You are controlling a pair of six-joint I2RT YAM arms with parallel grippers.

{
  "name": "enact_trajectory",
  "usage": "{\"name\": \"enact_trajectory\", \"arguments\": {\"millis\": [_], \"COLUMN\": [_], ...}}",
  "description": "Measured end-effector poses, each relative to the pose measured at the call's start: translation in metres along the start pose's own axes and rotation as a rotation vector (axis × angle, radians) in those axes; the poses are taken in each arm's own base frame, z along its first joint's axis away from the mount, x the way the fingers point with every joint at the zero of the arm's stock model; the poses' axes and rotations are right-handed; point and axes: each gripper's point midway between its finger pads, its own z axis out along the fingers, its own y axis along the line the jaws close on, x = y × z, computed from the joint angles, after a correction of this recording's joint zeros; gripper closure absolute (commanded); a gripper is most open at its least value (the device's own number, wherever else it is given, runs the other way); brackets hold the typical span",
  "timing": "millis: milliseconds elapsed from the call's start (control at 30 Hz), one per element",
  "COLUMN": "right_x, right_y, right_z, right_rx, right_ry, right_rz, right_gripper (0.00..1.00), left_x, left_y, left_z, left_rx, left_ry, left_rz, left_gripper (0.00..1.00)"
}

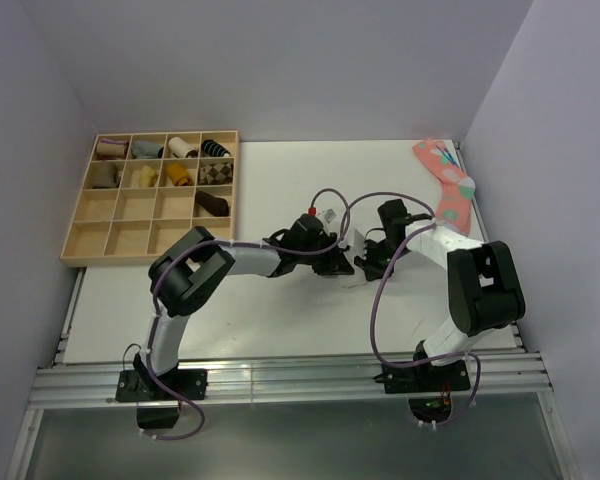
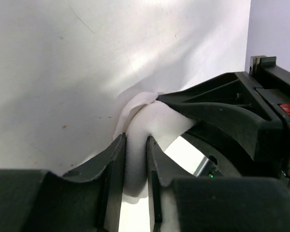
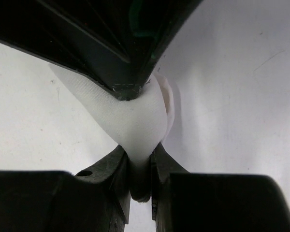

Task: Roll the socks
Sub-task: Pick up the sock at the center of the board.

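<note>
A white sock [image 1: 352, 246] lies mid-table between my two grippers, mostly hidden in the top view. My left gripper [image 1: 338, 264] is opening around a fold of the white sock [image 2: 145, 125], still between its fingers [image 2: 115, 164]. My right gripper [image 1: 370, 262] is shut on the other end of the same sock [image 3: 130, 116], pinched between its fingers [image 3: 117, 169]. The two grippers face each other, almost touching. A pink patterned sock [image 1: 448, 182] lies flat at the far right of the table, apart from both grippers.
A wooden compartment tray [image 1: 85, 235] stands at the far left; its upper compartments hold several rolled socks [image 1: 180, 150]. The right wall is close to the pink sock. The white table surface [image 1: 280, 190] runs from the tray to the right edge.
</note>
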Motion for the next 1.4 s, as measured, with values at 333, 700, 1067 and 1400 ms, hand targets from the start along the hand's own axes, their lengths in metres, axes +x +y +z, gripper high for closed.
{"name": "enact_trajectory", "arguments": {"millis": [333,700,1067,1400], "right_x": [-0.001,-0.003,-0.028,-0.063], "right_y": [-0.003,-0.011,-0.035,-0.054], "right_z": [-0.001,-0.008,-0.027,-0.059], "right_rx": [0.023,0.104,0.252,0.370], "right_ry": [0.000,-0.011,-0.105,-0.245], "right_rz": [0.022,0.058,0.145,0.260], "right_gripper": [1.00,1.00,1.00,1.00], "left_x": [-0.017,-0.020,0.020,-0.006], "left_y": [0.015,0.008,-0.069,-0.065], "left_z": [-0.015,-0.061,-0.059,-0.056], "left_rx": [-0.090,-0.138,-0.014,0.039], "left_ry": [-0.114,-0.258,-0.387,-0.624], "left_rz": [0.006,-0.087,-0.343,-0.588], "left_gripper": [0.64,0.57,0.52,0.47]}}
